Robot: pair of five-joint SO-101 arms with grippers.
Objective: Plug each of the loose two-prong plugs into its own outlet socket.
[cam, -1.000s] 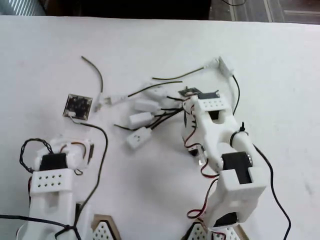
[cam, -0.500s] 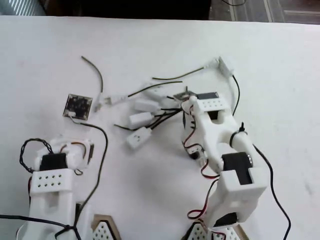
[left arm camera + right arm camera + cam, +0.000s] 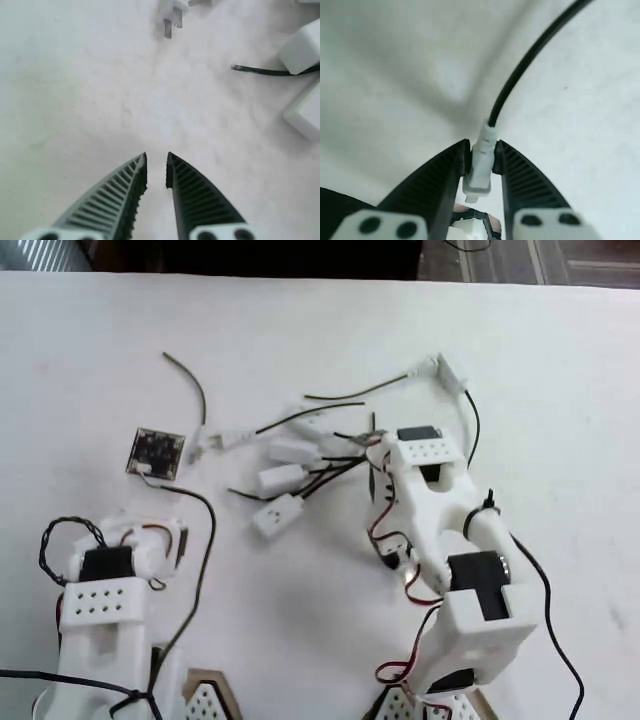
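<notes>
Gripping a white plug (image 3: pixel 479 172) by its body, the right gripper (image 3: pixel 481 146) sat clamped on it, a black cord (image 3: pixel 530 65) running out past the fingertips. The left gripper (image 3: pixel 156 159) hung over the table (image 3: pixel 75 100), jaws narrowed to a slit, holding nothing. A loose two-prong plug (image 3: pixel 170 20) lay well ahead of it, with white sockets (image 3: pixel 302 47) off to one side. From above, the socket cluster (image 3: pixel 283 480) lay mid-table, well apart from every edge.

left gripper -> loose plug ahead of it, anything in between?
Nothing visible. Bare table lies between the left gripper and the plug. The black cable and the sockets sit off to one side, clear of that line.
</notes>
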